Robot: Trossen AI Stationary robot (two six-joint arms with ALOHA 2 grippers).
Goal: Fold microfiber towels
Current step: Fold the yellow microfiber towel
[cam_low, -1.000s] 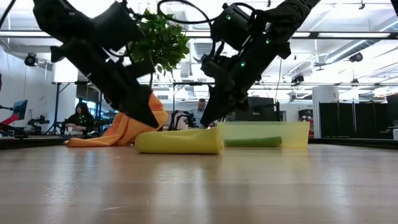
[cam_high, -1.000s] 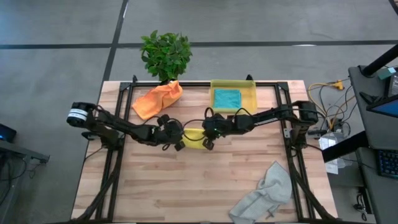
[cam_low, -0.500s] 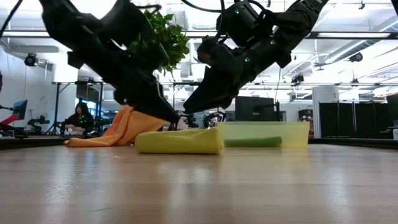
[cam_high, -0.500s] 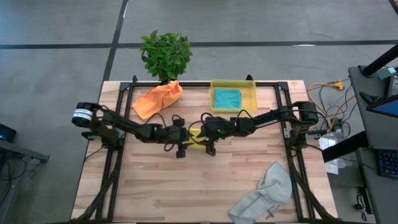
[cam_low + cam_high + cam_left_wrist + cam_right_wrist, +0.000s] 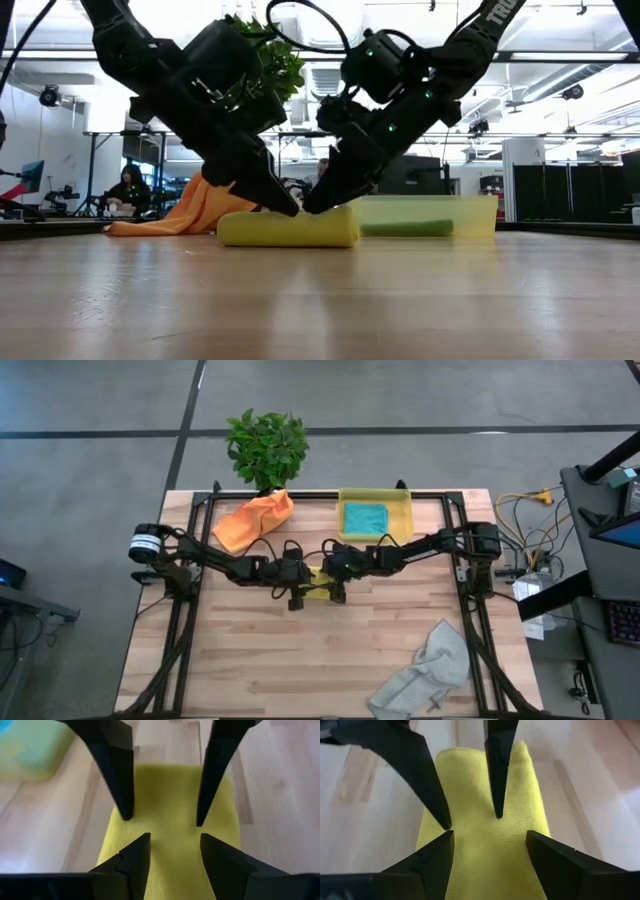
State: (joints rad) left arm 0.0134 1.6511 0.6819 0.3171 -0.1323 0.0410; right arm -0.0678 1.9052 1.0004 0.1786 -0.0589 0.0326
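Observation:
A folded yellow towel (image 5: 317,578) lies flat in the middle of the table. My left gripper (image 5: 300,588) comes at it from the table's left and my right gripper (image 5: 333,586) from the right. Both are open, tips facing each other over the towel's top (image 5: 170,795). In the low view the left gripper (image 5: 285,205) and the right gripper (image 5: 315,204) reach down to the towel's upper face (image 5: 290,228). A crumpled orange towel (image 5: 255,518) lies at the far left. A folded teal towel (image 5: 365,517) rests in the bin. A crumpled grey towel (image 5: 425,670) lies at the near right. My left gripper's open fingertips (image 5: 142,842) stand at the yellow towel's top face, slanting down from the table's left; whether they touch it I cannot tell. My right gripper's open fingertips (image 5: 445,840) stand at the same face, slanting down from the right; touch cannot be told either.
A translucent yellow bin (image 5: 405,520) stands at the far edge, right of centre. A potted plant (image 5: 266,448) stands behind the far edge by the orange towel. Bare wood lies along the near half of the table, left of the grey towel.
My right gripper has opened, rolled and sunk onto the yellow towel's top. My left gripper has gone toward the table's right, rolled and tipped down over the same towel. The towel has stayed in place.

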